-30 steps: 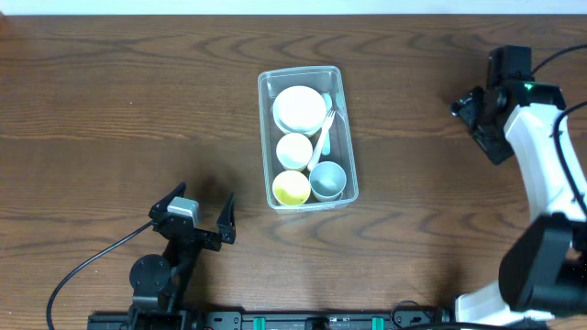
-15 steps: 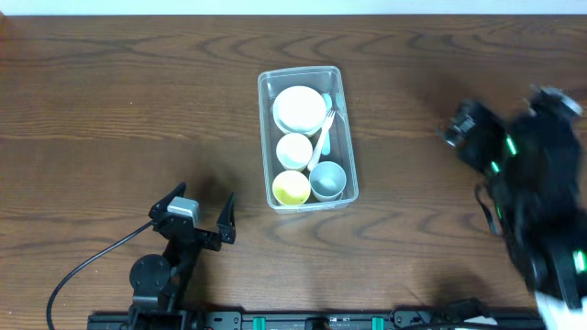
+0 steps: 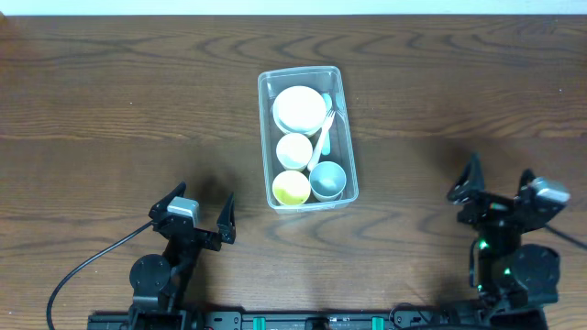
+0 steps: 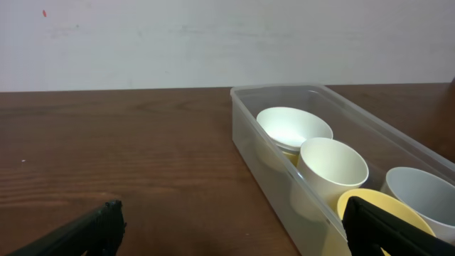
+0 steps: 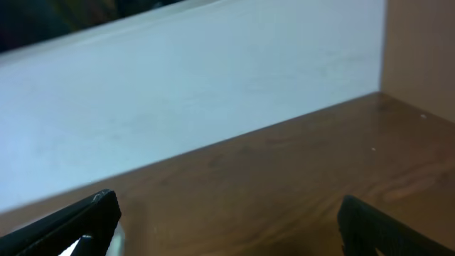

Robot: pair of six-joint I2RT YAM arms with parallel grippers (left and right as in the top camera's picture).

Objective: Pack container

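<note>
I see the left gripper [image 3: 200, 209] and right gripper [image 3: 500, 188] wide open, both empty. The container [image 3: 299, 71] holds 3 cups and 2 stacked bowls [image 3: 298, 108].

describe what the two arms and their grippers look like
Both arms are black. The left gripper has two dark, tapered fingers and a small grey block behind them; a black cable curls away from beside the block. The right gripper looks alike, with a grey block too, and green lights glow on its arm.
</note>
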